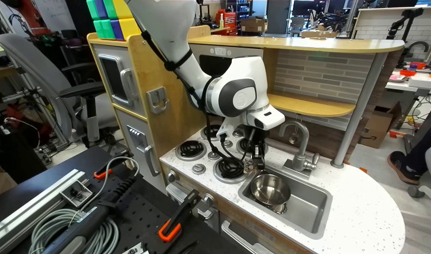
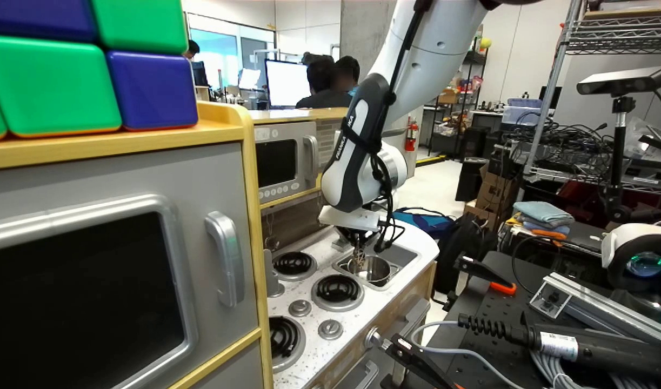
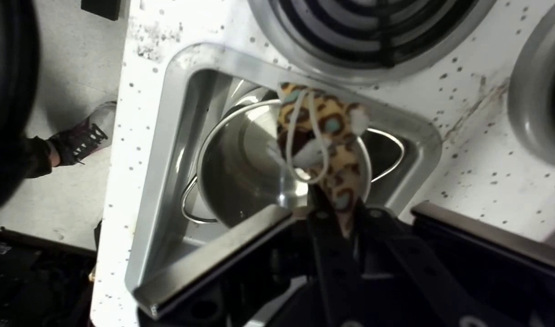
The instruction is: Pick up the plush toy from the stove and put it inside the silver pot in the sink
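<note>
The tool [image 3: 341, 205] pinches the plush toy [image 3: 340, 156] — over the silver pot [image 3: 241, 177].

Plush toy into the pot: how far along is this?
Done: the toy is off the stove. In hand: pinched by the pincer, it overlaps the rim of the pot in the wrist view. Left: likely centring, then release, as it looks off-centre; height unclear.

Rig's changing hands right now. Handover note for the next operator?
Tool: pinching the leopard-print plush toy.
Toy: held up, overlapping the rim of the silver pot in the wrist view; not in the pot yet.
Pot: in the sink, at the end by the stove.
Done: toy grasped, off the stove.
Left: probably centre it over the pot, lower, release.
</note>
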`<state>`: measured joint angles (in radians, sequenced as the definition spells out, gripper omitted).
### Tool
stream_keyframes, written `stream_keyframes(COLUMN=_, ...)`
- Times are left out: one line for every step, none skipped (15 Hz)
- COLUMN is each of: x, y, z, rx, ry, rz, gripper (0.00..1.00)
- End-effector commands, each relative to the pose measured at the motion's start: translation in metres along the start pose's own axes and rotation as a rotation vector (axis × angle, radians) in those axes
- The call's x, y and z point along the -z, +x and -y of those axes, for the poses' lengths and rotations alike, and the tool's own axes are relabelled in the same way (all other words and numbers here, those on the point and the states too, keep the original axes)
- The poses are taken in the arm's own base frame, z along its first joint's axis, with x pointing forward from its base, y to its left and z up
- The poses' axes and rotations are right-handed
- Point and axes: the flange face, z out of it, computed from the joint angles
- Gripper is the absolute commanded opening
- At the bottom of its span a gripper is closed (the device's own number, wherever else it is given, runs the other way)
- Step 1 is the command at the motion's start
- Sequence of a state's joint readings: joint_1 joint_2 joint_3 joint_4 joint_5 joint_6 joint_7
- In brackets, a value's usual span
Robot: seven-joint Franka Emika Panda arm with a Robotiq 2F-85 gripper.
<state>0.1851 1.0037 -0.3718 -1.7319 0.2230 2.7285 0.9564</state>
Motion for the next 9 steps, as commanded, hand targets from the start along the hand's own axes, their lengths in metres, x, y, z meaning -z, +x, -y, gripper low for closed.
stream_keyframes(x=-0.015, y=0.011, z=-0.003, rx=-0.072, ry=-0.06, rz=-0.044, gripper=0.02)
stream_keyframes(x=-0.02, y=0.013, z=-0.004, rx=-0.09, ry=-0.067, rz=-0.052, gripper=0.02)
stream_keyframes(x=-0.026, y=0.014, z=-0.004, rx=-0.105, ry=-0.075, rz=-0.071, gripper=0.02)
stream_keyframes(x=-0.031, y=0.014, z=-0.004, rx=-0.115, ry=-0.08, rz=-0.087, gripper=0.02)
stream_keyframes(x=-0.036, y=0.014, z=-0.003, rx=-0.123, ry=-0.078, rz=-0.111, gripper=0.02)
stream_keyframes(x=-0.04, y=0.013, z=-0.001, rx=-0.125, ry=-0.077, rz=-0.13, gripper=0.02)
stream_keyframes(x=-0.043, y=0.011, z=0.001, rx=-0.126, ry=-0.081, rz=-0.142, gripper=0.02)
stream_keyframes(x=-0.045, y=0.009, z=0.003, rx=-0.127, ry=-0.085, rz=-0.155, gripper=0.02)
stream_keyframes(x=-0.045, y=0.007, z=0.005, rx=-0.126, ry=-0.09, rz=-0.157, gripper=0.33)
